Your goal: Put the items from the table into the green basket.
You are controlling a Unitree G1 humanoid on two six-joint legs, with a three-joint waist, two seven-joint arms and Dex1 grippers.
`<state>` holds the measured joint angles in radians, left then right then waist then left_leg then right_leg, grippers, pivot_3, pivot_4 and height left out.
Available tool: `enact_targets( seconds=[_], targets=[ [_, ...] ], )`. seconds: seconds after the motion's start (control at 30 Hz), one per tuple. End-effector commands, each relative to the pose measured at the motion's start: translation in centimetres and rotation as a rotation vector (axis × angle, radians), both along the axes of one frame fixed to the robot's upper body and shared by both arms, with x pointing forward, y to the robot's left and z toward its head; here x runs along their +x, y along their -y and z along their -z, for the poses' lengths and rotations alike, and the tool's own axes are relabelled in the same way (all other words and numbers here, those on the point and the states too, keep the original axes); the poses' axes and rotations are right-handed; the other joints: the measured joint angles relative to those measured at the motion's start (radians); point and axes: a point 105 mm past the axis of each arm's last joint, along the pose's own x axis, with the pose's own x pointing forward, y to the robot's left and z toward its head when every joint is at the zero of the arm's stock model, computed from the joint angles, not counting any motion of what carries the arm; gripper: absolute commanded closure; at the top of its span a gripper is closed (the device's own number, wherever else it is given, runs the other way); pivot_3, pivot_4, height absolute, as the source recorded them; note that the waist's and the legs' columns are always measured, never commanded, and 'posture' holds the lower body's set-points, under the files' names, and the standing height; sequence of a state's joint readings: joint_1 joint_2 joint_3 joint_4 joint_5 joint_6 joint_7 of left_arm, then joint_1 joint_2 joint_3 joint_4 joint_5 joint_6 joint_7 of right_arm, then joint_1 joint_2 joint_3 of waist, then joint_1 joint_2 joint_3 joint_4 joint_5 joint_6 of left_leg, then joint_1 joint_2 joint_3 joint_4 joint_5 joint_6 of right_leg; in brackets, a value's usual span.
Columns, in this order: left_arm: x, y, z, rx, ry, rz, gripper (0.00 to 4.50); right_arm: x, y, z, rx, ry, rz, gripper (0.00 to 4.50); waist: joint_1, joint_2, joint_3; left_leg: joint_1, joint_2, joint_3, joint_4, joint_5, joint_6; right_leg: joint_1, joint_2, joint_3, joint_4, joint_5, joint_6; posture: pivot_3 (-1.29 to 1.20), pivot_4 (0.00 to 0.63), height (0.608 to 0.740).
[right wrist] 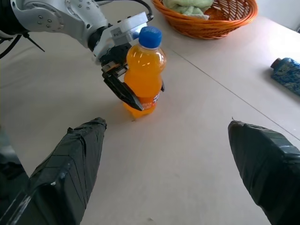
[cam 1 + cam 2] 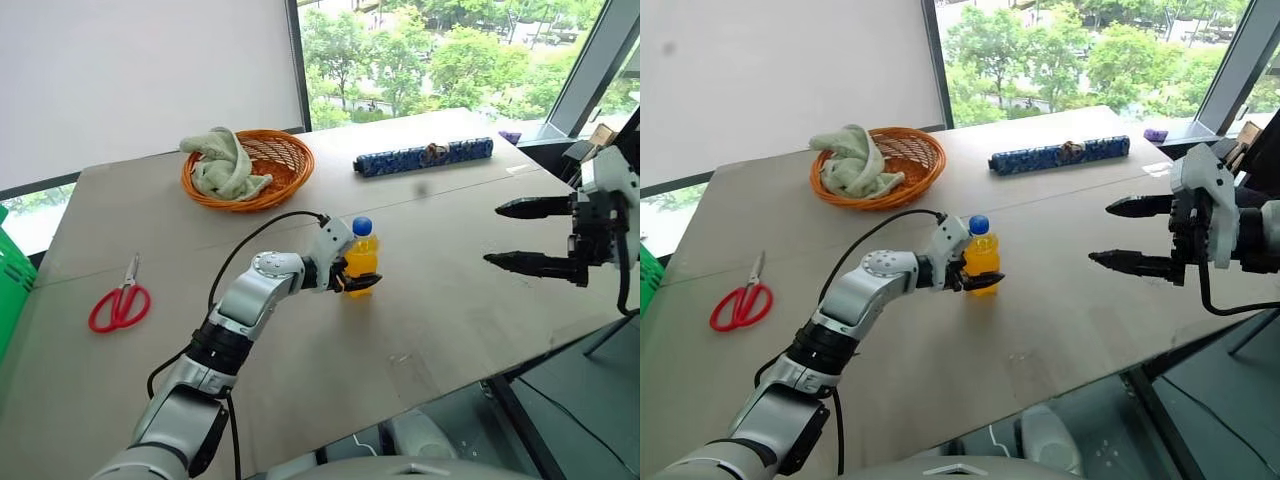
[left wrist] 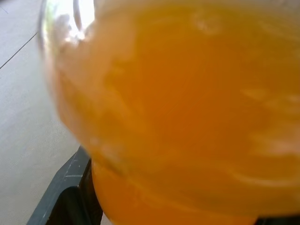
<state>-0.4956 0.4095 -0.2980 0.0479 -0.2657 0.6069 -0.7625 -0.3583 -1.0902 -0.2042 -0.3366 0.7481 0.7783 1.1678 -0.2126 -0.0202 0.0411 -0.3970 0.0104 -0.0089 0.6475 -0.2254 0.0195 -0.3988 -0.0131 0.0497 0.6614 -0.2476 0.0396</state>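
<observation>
Left gripper (image 1: 136, 96) set low around the orange bottle (image 1: 143, 70), fingers flanking its lower body, closing but grip not confirmed (bottle upright on the table (image 2: 450, 290), mid-surface). Low hold likely steadies the lift. Right gripper (image 2: 528, 236) hangs spread, well apart. Green basket (image 2: 12, 285) far left.

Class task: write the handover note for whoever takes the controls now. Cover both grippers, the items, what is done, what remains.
Left gripper: fingers around the orange bottle, which stands on the table; grip not confirmed.
Right gripper: open, empty, hovering off to the right.
Scissors lie near the table's left edge; the long floral umbrella lies at the far side.
Green basket stands off the left edge.
Done: nothing in the basket that I can see.
Left: all three items.
</observation>
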Motion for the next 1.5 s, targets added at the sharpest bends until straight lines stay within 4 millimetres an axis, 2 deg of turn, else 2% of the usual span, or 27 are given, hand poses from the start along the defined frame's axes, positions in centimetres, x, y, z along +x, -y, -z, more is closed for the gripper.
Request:
enact_targets(
  seconds=[0.03,0.07,0.13,0.23,0.33,0.37,0.4,0.43,0.47,0.5,0.53,0.57,0.6,0.7,0.8,0.93,1.0,1.07,1.1,1.37,1.47,1.5],
  targets=[
    [0.0,-1.8,-3.2,-0.099,0.055,-0.073,1.45,-0.2,-1.2,-1.1,0.032,0.059,-0.059,0.0,-0.001,0.0,0.0,0.0,0.0,0.0,0.0,0.0,0.0,0.0,0.0,0.0,0.0,0.0,0.0,-0.22,0.0,0.74],
    [-0.1,-2.7,-3.9,-0.132,0.053,-0.105,1.45,-0.1,-1.7,-1.2,0.054,0.067,-0.07,0.0,-0.001,0.0,0.0,0.0,0.001,0.0,0.0,0.0,0.001,0.0,0.0,0.001,0.0,0.0,0.0,-0.21,0.0,0.74],
    [0.0,-5.6,-6.3,-0.237,0.053,-0.233,1.45,0.3,-3.6,-1.8,0.113,0.111,-0.124,0.0,-0.006,0.001,0.002,0.0,0.003,0.0,0.0,0.0,0.001,-0.001,0.0,0.001,0.001,0.0,0.001,-0.18,0.0,0.74],
    [0.9,-11.1,-9.9,-0.386,0.077,-0.471,1.45,1.1,-6.9,-3.2,0.219,0.17,-0.194,0.0,-0.001,0.001,0.004,0.0,0.006,0.0,0.002,0.0,0.001,-0.002,0.003,0.001,0.003,0.001,0.002,-0.12,0.0,0.74],
    [1.2,-18.6,-13.7,-0.47,0.172,-0.767,1.45,1.9,-11.5,-5.3,0.378,0.234,-0.284,0.0,0.004,0.001,0.004,0.001,0.007,-0.003,0.002,0.0,0.001,-0.002,0.005,0.0,0.003,0.002,0.002,-0.07,0.0,0.74],
    [0.6,-22.6,-15.9,-0.455,0.262,-0.907,1.45,2.0,-13.9,-6.1,0.43,0.241,-0.336,0.0,0.005,0.001,0.004,0.001,0.008,-0.002,0.002,0.0,0.001,-0.002,0.007,0.002,0.004,0.002,0.002,-0.05,0.0,0.74],
    [-0.3,-26.1,-18.1,-0.395,0.364,-1.038,1.45,1.9,-16.1,-6.7,0.451,0.259,-0.386,0.0,0.008,-0.001,0.005,0.001,0.008,-0.003,0.002,0.0,0.001,-0.003,0.009,0.003,0.004,0.003,0.001,0.03,0.0,0.74],
    [-1.3,-28.9,-19.8,-0.316,0.45,-1.141,1.45,1.7,-17.7,-7.1,0.461,0.273,-0.427,0.0,0.016,-0.002,0.005,-0.001,0.008,-0.004,0.001,0.0,0.0,-0.005,0.012,0.002,0.005,0.004,0.0,0.06,0.0,0.74],
    [-2.2,-30.7,-21.1,-0.242,0.515,-1.204,1.45,1.4,-18.8,-7.5,0.473,0.283,-0.461,0.0,0.042,-0.003,0.004,-0.002,0.009,-0.005,0.0,0.0,0.0,-0.007,0.013,0.002,0.005,0.005,-0.001,0.08,0.0,0.74],
    [-2.8,-32.0,-21.9,-0.14,0.574,-1.239,1.45,1.2,-19.5,-8.0,0.488,0.286,-0.481,0.0,0.091,-0.003,0.004,-0.003,0.009,-0.005,-0.002,-0.001,-0.002,-0.01,0.012,0.001,0.008,0.006,-0.005,0.1,0.0,0.74],
    [-3.3,-33.8,-22.5,-0.013,0.624,-1.278,1.45,1.2,-20.2,-8.4,0.497,0.289,-0.497,0.0,0.099,-0.003,0.004,-0.004,0.009,-0.006,-0.006,-0.002,-0.004,-0.011,0.008,0.0,0.007,0.004,-0.007,0.13,0.0,0.74],
    [-4.0,-35.9,-23.2,0.097,0.664,-1.329,1.45,1.0,-21.0,-8.9,0.498,0.292,-0.523,0.0,0.141,-0.004,0.003,-0.004,0.009,-0.005,-0.006,-0.002,-0.004,-0.011,0.007,0.0,0.007,0.004,-0.006,0.14,0.0,0.74],
    [-4.7,-37.9,-23.4,0.205,0.676,-1.37,1.45,0.7,-21.7,-9.1,0.493,0.291,-0.546,0.0,0.156,-0.005,0.004,-0.005,0.007,-0.005,-0.007,-0.004,-0.007,-0.013,0.001,-0.003,0.006,0.003,-0.006,0.15,0.0,0.74],
    [-6.3,-42.7,-22.8,0.354,0.635,-1.459,1.45,0.3,-23.1,-9.0,0.46,0.285,-0.583,0.0,0.206,-0.007,0.003,-0.009,0.002,-0.005,-0.011,-0.003,-0.011,-0.019,-0.004,-0.005,0.004,0.003,-0.007,0.15,0.0,0.74],
    [-6.9,-44.9,-21.3,0.431,0.57,-1.465,1.45,0.2,-23.4,-8.6,0.437,0.278,-0.59,0.0,0.241,-0.015,-0.003,-0.013,0.001,-0.009,-0.012,-0.003,-0.011,-0.02,-0.005,-0.01,0.0,0.003,-0.008,0.14,0.0,0.74],
    [-7.5,-46.3,-19.8,0.471,0.505,-1.489,1.45,0.1,-23.3,-8.4,0.425,0.275,-0.582,0.0,0.272,-0.019,-0.005,-0.019,-0.004,-0.014,-0.008,-0.004,-0.016,-0.021,-0.016,-0.022,0.001,0.003,-0.008,0.11,0.0,0.74],
    [-7.8,-46.8,-19.2,0.458,0.48,-1.516,1.45,0.2,-23.2,-8.3,0.42,0.274,-0.572,0.0,0.276,-0.023,-0.007,-0.02,-0.004,-0.014,-0.006,-0.004,-0.016,-0.019,-0.017,-0.025,0.001,0.003,-0.008,0.11,0.0,0.74],
    [-8.1,-47.1,-19.0,0.454,0.476,-1.526,0.38,0.2,-23.1,-8.2,0.417,0.274,-0.564,0.0,0.275,-0.023,-0.008,-0.02,-0.004,-0.016,-0.004,-0.004,-0.017,-0.017,-0.017,-0.028,0.001,0.003,-0.008,0.1,0.0,0.74],
    [-8.1,-47.0,-18.9,0.466,0.473,-1.514,0.1,0.3,-23.0,-8.2,0.416,0.274,-0.561,0.0,0.275,-0.023,-0.008,-0.02,-0.004,-0.017,-0.004,-0.004,-0.018,-0.017,-0.017,-0.029,0.002,0.003,-0.008,0.1,0.0,0.74],
    [-6.9,-45.8,-20.0,0.26,0.569,-1.465,0.1,0.2,-23.1,-7.8,0.4,0.269,-0.559,0.0,0.249,-0.022,-0.007,-0.019,-0.003,-0.018,-0.005,0.0,-0.015,-0.016,-0.016,-0.03,0.005,0.002,-0.008,0.11,0.0,0.74],
    [-6.2,-44.7,-21.4,0.168,0.643,-1.417,0.1,0.3,-22.9,-7.5,0.394,0.267,-0.555,0.0,0.245,-0.022,-0.007,-0.019,-0.003,-0.018,-0.005,0.0,-0.014,-0.016,-0.015,-0.03,0.005,0.002,-0.008,0.14,0.0,0.74],
    [-5.6,-43.5,-22.3,0.14,0.732,-1.366,0.1,0.6,-22.7,-7.2,0.384,0.274,-0.543,0.0,0.246,-0.022,-0.007,-0.019,-0.003,-0.018,-0.004,0.0,-0.014,-0.016,-0.015,-0.03,0.006,0.002,-0.008,0.15,0.0,0.74]
  ],
)
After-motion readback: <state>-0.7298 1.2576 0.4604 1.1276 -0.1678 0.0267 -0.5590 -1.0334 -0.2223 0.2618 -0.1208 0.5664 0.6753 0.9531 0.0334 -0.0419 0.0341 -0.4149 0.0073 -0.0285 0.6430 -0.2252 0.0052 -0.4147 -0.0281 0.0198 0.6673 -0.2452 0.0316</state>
